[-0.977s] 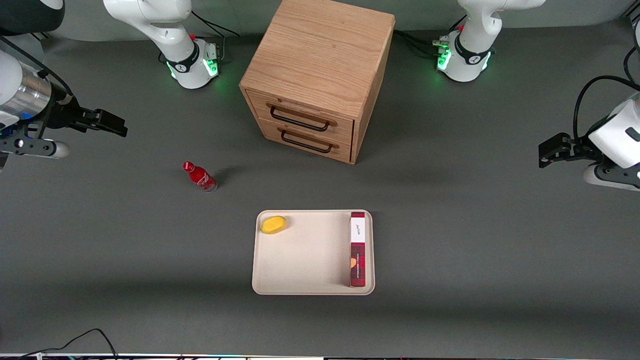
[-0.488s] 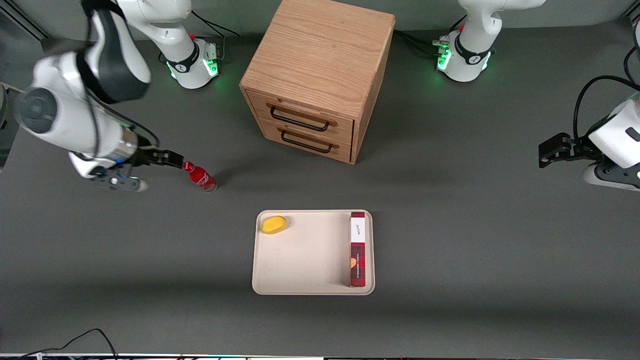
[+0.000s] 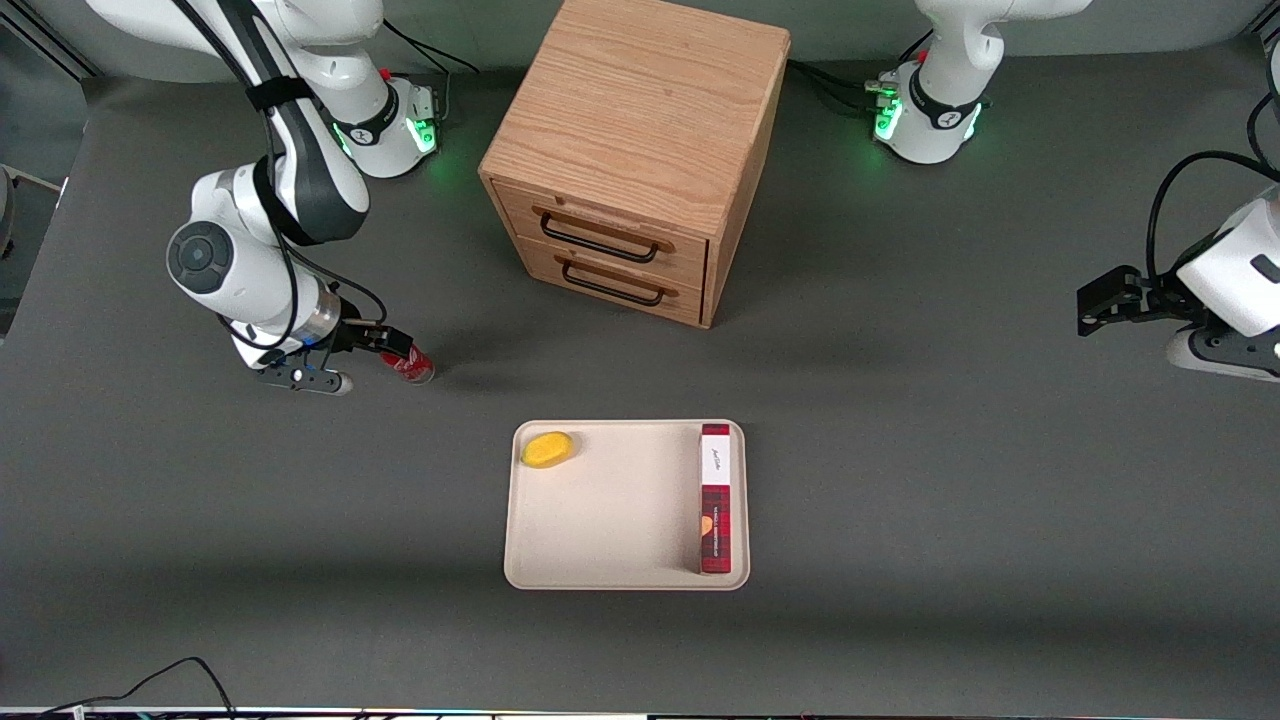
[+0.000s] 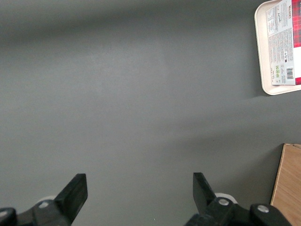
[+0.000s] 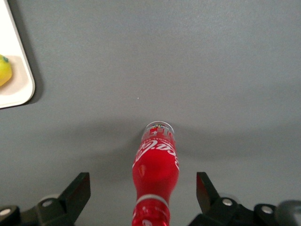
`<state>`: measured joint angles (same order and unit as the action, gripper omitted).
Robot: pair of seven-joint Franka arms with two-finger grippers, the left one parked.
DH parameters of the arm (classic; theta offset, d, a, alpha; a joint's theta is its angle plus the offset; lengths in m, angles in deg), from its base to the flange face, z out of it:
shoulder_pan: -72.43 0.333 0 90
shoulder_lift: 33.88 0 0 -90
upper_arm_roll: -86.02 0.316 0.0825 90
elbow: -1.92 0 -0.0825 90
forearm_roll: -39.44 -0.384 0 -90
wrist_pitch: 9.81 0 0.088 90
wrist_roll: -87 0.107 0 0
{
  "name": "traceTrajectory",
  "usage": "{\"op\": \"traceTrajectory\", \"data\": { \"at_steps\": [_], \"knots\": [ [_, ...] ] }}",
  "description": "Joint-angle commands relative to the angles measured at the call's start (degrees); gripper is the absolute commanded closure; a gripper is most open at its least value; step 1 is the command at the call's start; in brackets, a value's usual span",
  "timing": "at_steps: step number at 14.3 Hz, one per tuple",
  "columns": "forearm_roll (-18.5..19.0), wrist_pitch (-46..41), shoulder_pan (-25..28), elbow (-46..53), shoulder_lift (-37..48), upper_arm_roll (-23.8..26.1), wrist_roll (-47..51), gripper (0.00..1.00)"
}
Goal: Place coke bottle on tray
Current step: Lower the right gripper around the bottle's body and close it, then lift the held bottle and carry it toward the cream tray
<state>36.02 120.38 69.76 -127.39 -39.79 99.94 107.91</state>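
Observation:
The coke bottle is a small red bottle with white script that stands on the grey table, toward the working arm's end and farther from the front camera than the tray. My right gripper is over the bottle's top and hides the cap in the front view. In the right wrist view the gripper is open. Its two black fingers stand well apart on either side of the bottle, touching nothing. The cream tray's corner shows there too.
A yellow lemon-like fruit and a long red plaid box lie on the tray. A wooden drawer cabinet stands farther from the front camera than the tray. The tray also shows in the left wrist view.
My right arm has swung in from the table's edge to the bottle. The gripper now straddles the bottle's top. The bottle has not moved.

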Motion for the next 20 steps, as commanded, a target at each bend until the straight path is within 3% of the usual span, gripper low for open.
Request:
{"op": "traceTrajectory", "data": {
  "at_steps": [1,2,4,5,7,8,14,20],
  "knots": [
    [-0.19,1.38,0.73,-1.72,0.45,-0.04,2.2,0.0],
    [-0.19,1.38,0.73,-2.52,0.89,-0.04,2.2,0.0],
    [-0.02,1.38,0.82,-3.49,1.68,0.14,2.2,0.16],
    [1.03,1.38,0.82,-3.66,1.86,0.75,2.2,0.33],
    [3.67,1.29,0.73,-3.67,1.95,1.19,2.2,0.91],
    [3.68,1.21,0.73,-3.67,1.95,1.2,2.2,1.0],
    [4.72,-2.9,0.64,-1.48,3.88,1.2,0.54,1.0],
    [4.21,-32.24,-0.15,22.57,4.68,-2.58,-11.76,1.0]
  ]
}}
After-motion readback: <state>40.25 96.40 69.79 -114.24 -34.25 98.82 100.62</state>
